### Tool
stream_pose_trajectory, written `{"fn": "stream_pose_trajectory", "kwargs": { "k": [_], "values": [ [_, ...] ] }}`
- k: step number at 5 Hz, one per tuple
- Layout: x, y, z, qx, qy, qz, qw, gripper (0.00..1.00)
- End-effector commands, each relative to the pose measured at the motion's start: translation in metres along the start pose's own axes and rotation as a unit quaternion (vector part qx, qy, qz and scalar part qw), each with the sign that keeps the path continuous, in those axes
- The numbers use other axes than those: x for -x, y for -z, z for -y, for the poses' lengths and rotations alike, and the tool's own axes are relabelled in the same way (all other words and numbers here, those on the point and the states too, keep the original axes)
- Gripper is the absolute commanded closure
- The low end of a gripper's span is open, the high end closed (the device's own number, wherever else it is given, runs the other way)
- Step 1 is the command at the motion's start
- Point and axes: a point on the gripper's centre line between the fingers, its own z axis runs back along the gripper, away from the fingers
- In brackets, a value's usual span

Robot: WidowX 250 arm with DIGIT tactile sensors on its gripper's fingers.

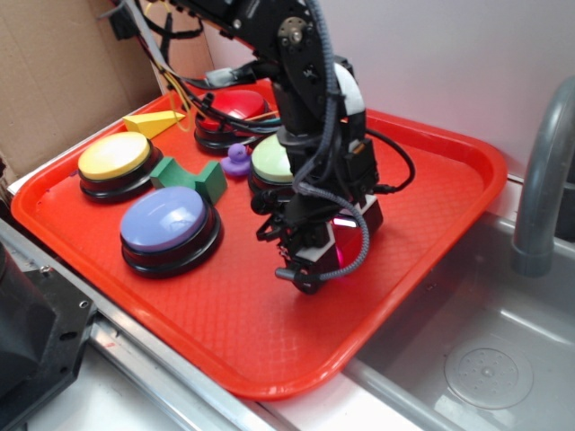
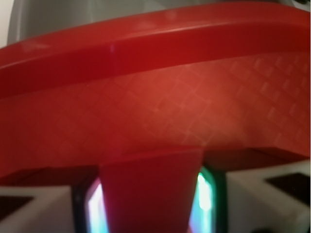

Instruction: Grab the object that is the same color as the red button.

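Note:
The red wedge block (image 2: 150, 191) sits between my gripper's (image 2: 151, 206) two lit pads (image 2: 204, 194) and fills the gap between them, so the gripper is shut on it. In the exterior view the gripper (image 1: 334, 244) stands low over the red tray (image 1: 431, 206), right of the middle, and the block (image 1: 349, 242) shows as a red patch between the fingers. Whether the block rests on the tray floor or hangs just above it, I cannot tell. The red button (image 1: 235, 106) is at the back of the tray, partly hidden by the arm.
On the tray's left are a yellow button (image 1: 114, 157), a blue button (image 1: 166, 220), a green block (image 1: 189, 177), a yellow wedge (image 1: 153, 122) and a small purple toy (image 1: 237, 160); a green button is near the middle. A sink (image 1: 485, 359) and faucet (image 1: 544, 180) lie right.

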Motion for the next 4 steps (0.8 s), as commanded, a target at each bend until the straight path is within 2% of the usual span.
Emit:
{"fn": "stream_pose_trajectory", "kwargs": {
  "k": [1, 2, 3, 4],
  "values": [
    [0.005, -0.083, 0.012, -0.059, -0.184, -0.019, 0.981, 1.00],
    [0.014, -0.116, 0.016, -0.065, -0.303, -0.068, 0.948, 1.00],
    [0.031, -0.148, 0.016, -0.043, -0.420, -0.097, 0.901, 1.00],
    [0.041, -0.167, 0.019, -0.057, -0.529, -0.097, 0.841, 1.00]
  ]
}}
